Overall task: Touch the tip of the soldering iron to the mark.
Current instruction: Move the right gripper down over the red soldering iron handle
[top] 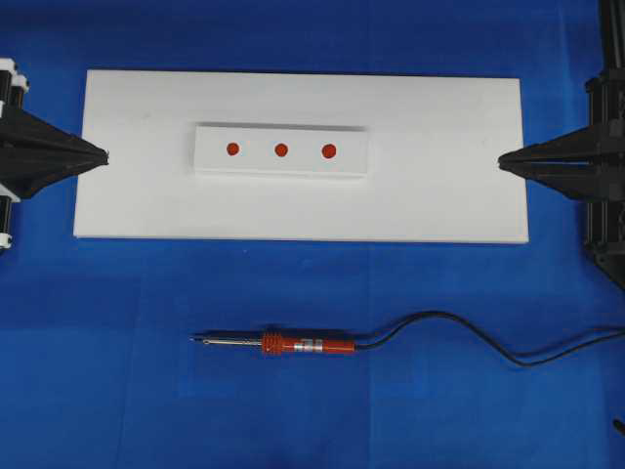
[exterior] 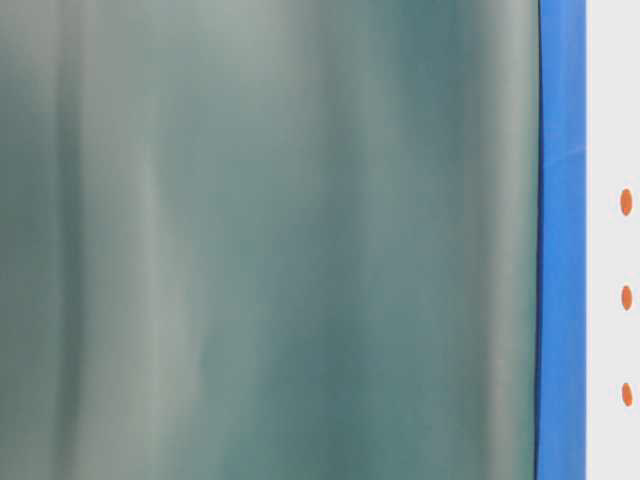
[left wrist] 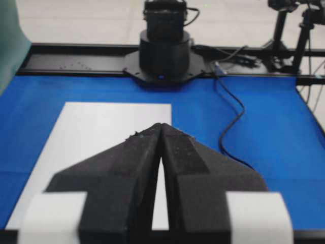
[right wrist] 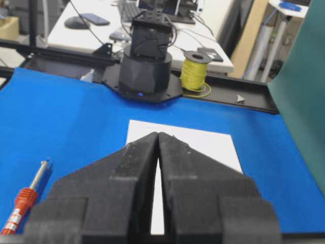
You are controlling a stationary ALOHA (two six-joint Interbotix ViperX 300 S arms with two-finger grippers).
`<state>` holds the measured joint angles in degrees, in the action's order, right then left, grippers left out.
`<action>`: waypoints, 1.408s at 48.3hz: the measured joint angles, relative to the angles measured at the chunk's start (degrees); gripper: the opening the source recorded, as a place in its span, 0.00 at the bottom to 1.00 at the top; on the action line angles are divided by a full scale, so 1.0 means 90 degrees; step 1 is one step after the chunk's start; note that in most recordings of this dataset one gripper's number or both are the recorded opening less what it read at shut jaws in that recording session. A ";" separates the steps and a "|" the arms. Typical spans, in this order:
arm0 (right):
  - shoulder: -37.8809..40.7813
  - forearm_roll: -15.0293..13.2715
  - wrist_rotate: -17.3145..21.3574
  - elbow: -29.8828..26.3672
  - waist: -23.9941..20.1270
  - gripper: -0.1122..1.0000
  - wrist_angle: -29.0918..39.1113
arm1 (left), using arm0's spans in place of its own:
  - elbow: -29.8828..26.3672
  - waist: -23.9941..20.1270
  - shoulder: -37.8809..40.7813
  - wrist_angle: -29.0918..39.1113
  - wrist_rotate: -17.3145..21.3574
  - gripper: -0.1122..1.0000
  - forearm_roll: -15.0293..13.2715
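Nothing is done yet: the soldering iron (top: 293,344) lies untouched on the blue worktop (top: 98,371), apparently well apart from three red marks (top: 280,149). Left tool (top: 101,154) and right tool (top: 503,159) are both closed, empty.

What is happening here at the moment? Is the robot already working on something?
Nothing is being handled yet. The left gripper and the right gripper are both shut and empty, at opposite ends of the white board. The soldering iron lies on the blue cloth in front of the board, its tip pointing left. The three red marks are untouched.
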<state>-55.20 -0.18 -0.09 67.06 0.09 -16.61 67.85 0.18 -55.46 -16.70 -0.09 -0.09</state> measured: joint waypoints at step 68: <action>0.5107 0.0010 0.1992 -0.3398 -0.1094 0.89 0.2803 | 0.0059 -0.0195 -0.0010 0.0039 -0.0029 0.10 0.0000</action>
<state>-9.23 -0.09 17.84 36.47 -9.76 8.61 68.38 -1.58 -55.55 -16.35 -0.35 -0.09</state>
